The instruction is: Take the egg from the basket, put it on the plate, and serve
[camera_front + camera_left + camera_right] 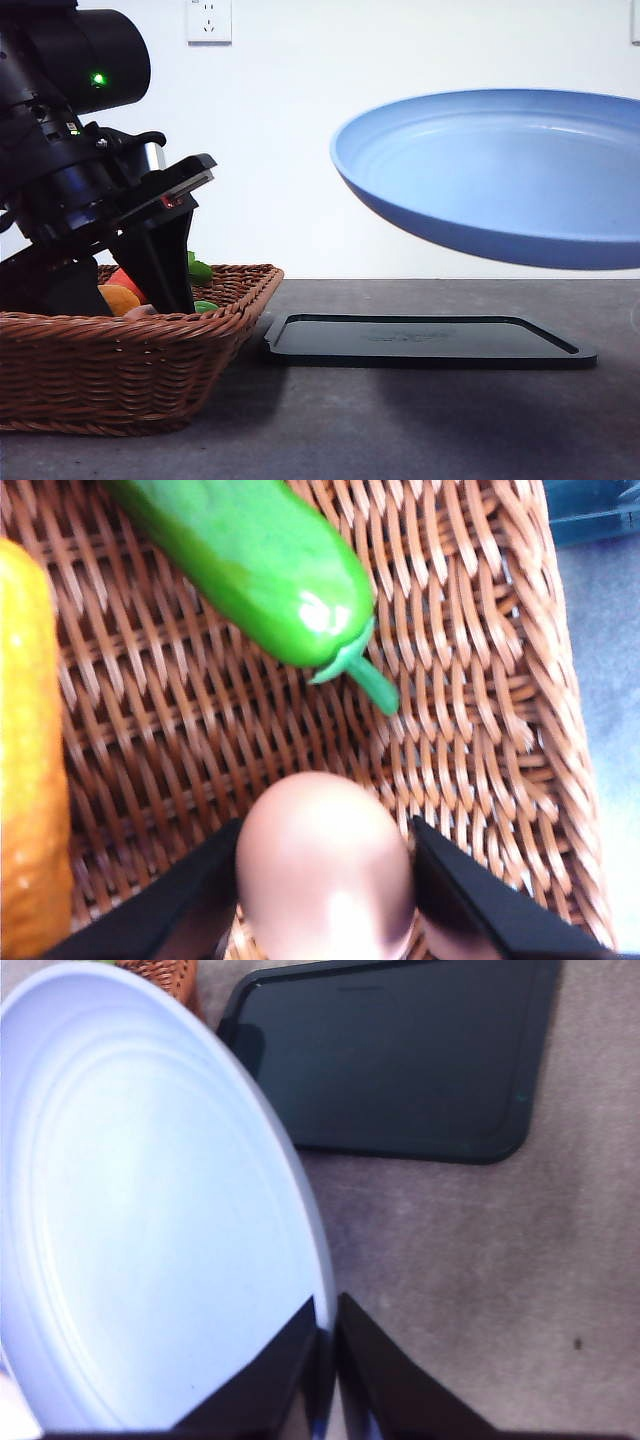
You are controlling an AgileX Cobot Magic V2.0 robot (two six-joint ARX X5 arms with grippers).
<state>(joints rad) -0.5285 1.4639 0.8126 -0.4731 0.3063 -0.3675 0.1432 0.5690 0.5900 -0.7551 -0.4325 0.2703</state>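
Observation:
The pinkish-brown egg (325,870) sits low in the brown wicker basket (480,680), and my left gripper (325,905) is shut on it, one black finger pressed to each side. In the front view the left arm reaches down into the basket (120,370) at the left. The light-blue plate (490,170) hangs tilted in the air at the right, above the table. My right gripper (325,1360) is shut on the rim of the plate (150,1210).
A green cucumber (260,560) and an orange vegetable (25,760) lie in the basket beside the egg. A flat black tray (430,340) rests on the grey table right of the basket, beneath the plate. A wall socket (208,20) is behind.

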